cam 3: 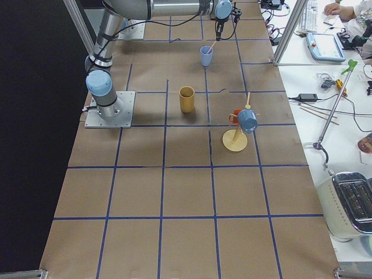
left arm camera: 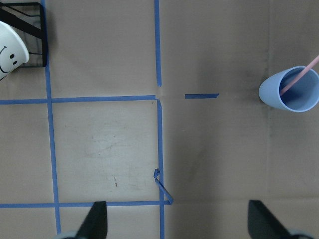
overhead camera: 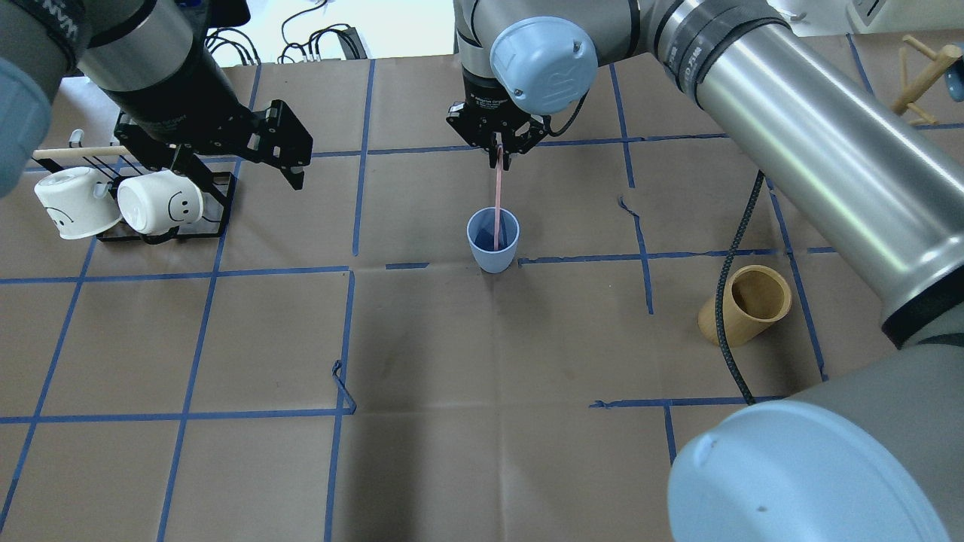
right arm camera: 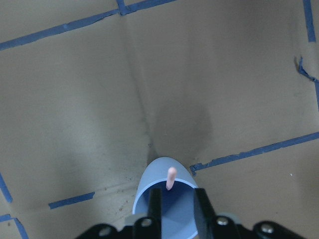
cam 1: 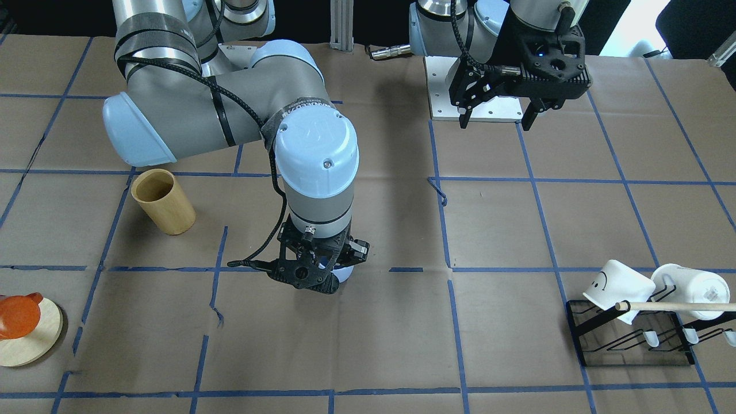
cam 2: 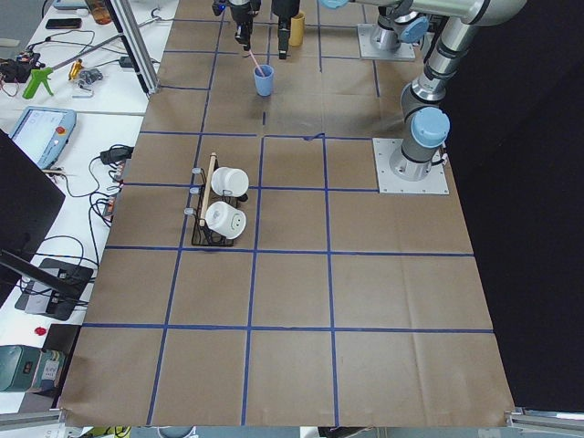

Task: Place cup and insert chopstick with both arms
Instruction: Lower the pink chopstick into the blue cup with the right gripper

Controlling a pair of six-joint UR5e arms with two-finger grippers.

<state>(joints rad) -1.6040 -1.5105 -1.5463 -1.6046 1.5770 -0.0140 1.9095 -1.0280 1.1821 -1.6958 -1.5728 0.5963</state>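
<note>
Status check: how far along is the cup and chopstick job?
Done: the cup is set down upright, and the left gripper is open and well away from it. In hand: the chopstick has its lower end inside the cup and its top at the right gripper; I can't tell if it is gripped. Left: release if needed and withdraw.

Cup [overhead camera: 493,242] stands upright near mid tabletop [overhead camera: 482,452]; chopstick [overhead camera: 498,197] has its lower end in cup, leans away from robot, top end up at right tool [overhead camera: 498,156], which hangs just beyond cup; wooden cup [overhead camera: 745,305] sits well to robot's right of cup, nearer robot; mug rack [cam 1: 632,351] w/ two mugs [cam 1: 618,284] on it sits far to robot's left; left tool [cam 1: 495,122] hovers nearer robot than rack.
</note>
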